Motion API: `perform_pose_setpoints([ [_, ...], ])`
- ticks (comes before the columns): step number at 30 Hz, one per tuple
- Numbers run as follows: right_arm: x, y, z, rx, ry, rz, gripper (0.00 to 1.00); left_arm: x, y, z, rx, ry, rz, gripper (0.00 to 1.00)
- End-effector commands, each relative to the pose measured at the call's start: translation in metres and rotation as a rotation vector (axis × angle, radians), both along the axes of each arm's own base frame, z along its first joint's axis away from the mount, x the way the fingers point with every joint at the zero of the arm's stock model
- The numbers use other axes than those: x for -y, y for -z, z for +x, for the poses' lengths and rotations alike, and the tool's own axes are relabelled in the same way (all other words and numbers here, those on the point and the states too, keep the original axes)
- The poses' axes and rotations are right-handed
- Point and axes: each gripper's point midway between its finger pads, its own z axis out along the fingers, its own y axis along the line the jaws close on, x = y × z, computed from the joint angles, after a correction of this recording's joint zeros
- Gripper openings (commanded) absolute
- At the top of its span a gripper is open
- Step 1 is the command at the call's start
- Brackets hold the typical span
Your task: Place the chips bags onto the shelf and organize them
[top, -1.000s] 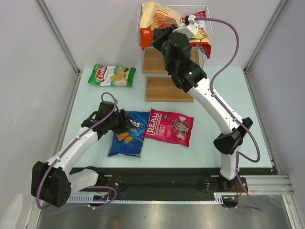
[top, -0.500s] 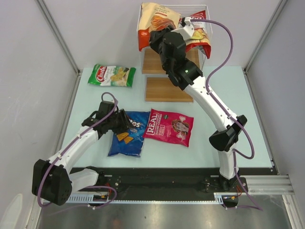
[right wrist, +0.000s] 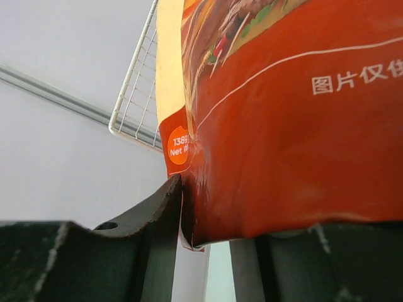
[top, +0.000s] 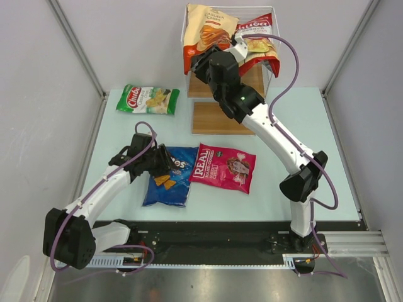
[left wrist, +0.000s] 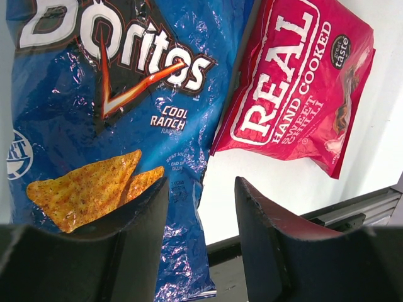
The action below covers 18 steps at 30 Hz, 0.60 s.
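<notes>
- Placing step: the right end effector (right wrist: 208, 211) stood parted around the bottom edge of the orange-and-cream bag (right wrist: 283, 126), which was upright on the shelf's (top: 217, 118) top tier.
- Next move, likely: back out without toppling it; the left end effector (left wrist: 201, 214), fingers apart and empty, hovered over the Doritos bag (left wrist: 113, 113).

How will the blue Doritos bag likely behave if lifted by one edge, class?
The Doritos bag would probably sag, since its film is creased and wrinkled. Its glossy surface may let a grip slip. It looks fairly flat rather than puffed, and it is likely light for its size.

Upper boards of the shelf (top: 217, 118) largely behind right arm (top: 264, 123), orange-and-cream bag (top: 208, 28) and red bag (top: 259, 39).
</notes>
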Motion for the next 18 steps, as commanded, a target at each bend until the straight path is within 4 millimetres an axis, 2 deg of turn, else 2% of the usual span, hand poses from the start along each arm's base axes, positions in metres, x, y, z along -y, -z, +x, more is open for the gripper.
perform_pose_setpoints([
  [1,0.010,-0.029,-0.016,0.027,-0.028,0.066,0.39,0.002,-0.005,0.006,0.037,0.020,-0.009,0.51],
  [6,0.004,-0.030,-0.024,0.017,-0.081,0.096,0.48,0.001,-0.006,0.005,0.038,0.019,-0.010,0.51],
  [9,-0.004,-0.023,-0.035,-0.021,-0.132,0.119,0.51,0.000,-0.006,0.005,0.040,0.015,-0.006,0.52],
  [12,-0.003,-0.023,-0.049,-0.033,-0.168,0.118,0.54,-0.004,-0.006,0.007,0.040,-0.005,0.013,0.54],
  [13,-0.001,-0.018,-0.057,-0.042,-0.167,0.105,0.55,-0.006,-0.006,0.007,0.036,-0.021,0.023,0.65],
  [15,0.001,-0.011,-0.064,-0.058,-0.171,0.094,0.56,-0.010,-0.006,0.009,0.037,-0.037,0.040,0.69],
  [16,0.001,0.004,-0.065,-0.086,-0.173,0.080,0.56,-0.010,-0.008,0.011,0.045,-0.039,0.044,0.69],
  [18,0.008,0.001,-0.074,-0.090,-0.178,0.098,0.56,-0.010,-0.008,0.014,0.040,-0.042,0.052,0.70],
])
